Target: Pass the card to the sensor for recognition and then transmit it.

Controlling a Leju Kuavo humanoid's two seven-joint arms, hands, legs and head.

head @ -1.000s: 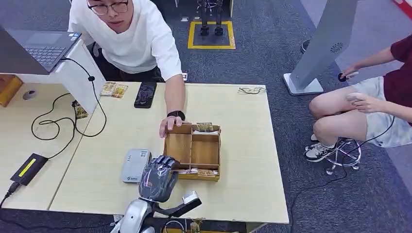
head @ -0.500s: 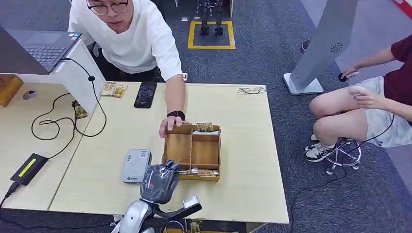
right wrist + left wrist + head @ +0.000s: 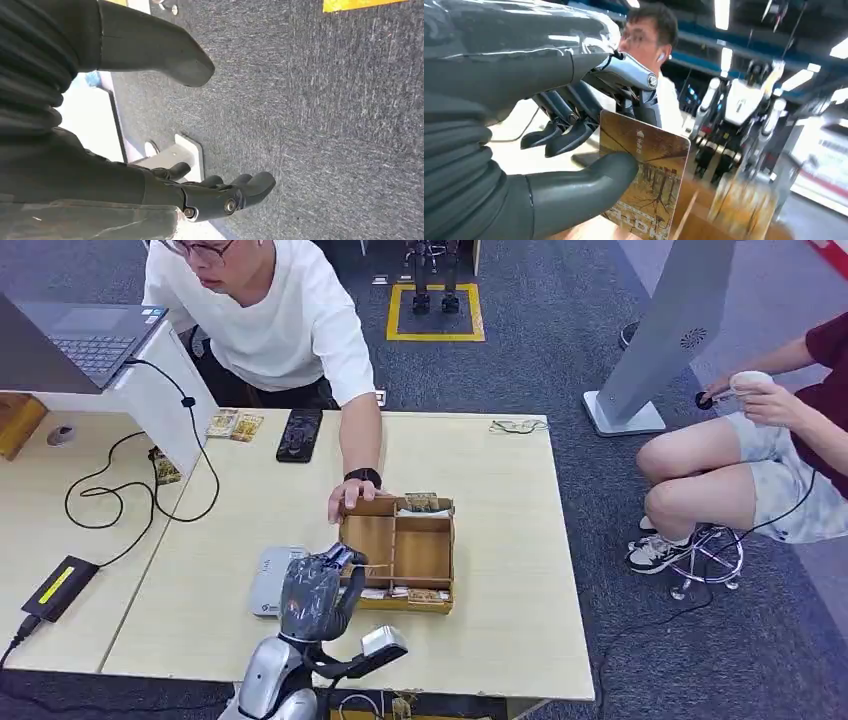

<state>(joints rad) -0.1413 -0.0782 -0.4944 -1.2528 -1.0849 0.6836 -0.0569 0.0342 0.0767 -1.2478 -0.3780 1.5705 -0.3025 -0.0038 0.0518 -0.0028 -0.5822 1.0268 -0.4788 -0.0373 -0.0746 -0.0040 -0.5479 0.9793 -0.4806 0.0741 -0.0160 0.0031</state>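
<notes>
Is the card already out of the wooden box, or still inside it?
Out. The left hand pinches the card between thumb and fingers, lifted above the wooden box.

Wooden table (image 3: 500, 540) — box (image 3: 398, 552), sensor (image 3: 270, 580), phone (image 3: 299, 434)

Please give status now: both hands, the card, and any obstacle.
Left hand grips card, lifted above wooden box. Right hand open, hanging over floor. Grey sensor beside box. Person's hand rests on box corner.
</notes>
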